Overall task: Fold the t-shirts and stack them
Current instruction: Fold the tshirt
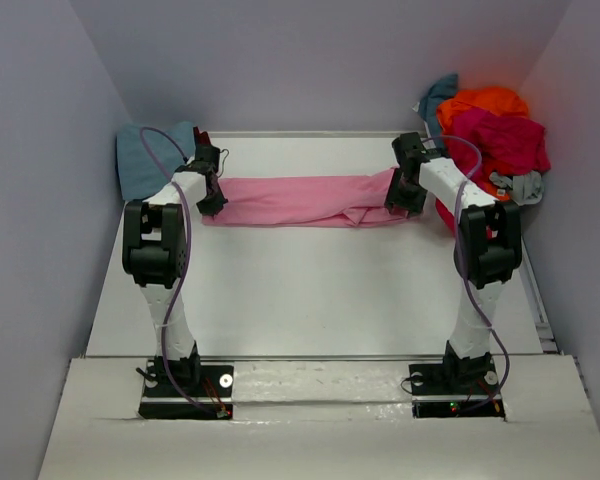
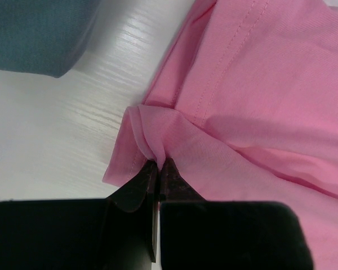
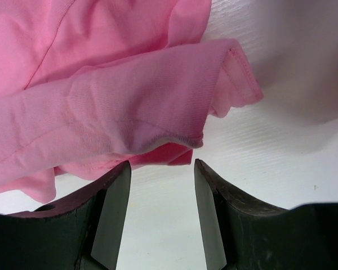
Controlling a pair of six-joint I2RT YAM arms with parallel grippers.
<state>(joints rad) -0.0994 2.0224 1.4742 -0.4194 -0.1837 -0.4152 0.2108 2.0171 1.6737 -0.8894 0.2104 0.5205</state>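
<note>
The pink t-shirt (image 1: 300, 200) lies in a long strip across the far part of the table (image 1: 310, 300). The left gripper (image 2: 158, 166) pinches its left edge tight. The right gripper (image 3: 162, 166) is half open, just beside the right edge. White table top shows between the shirt and the 2 arm bases (image 1: 185, 385)

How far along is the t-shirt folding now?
Done, it seems: one blue t-shirt lies folded at the far left corner. In hand: the pink t-shirt lies as a long strip; the left gripper pinches its edge, while the right gripper is open at the other end. Left: finish and stack the pink one, then the heap of crumpled shirts at the far right.
</note>
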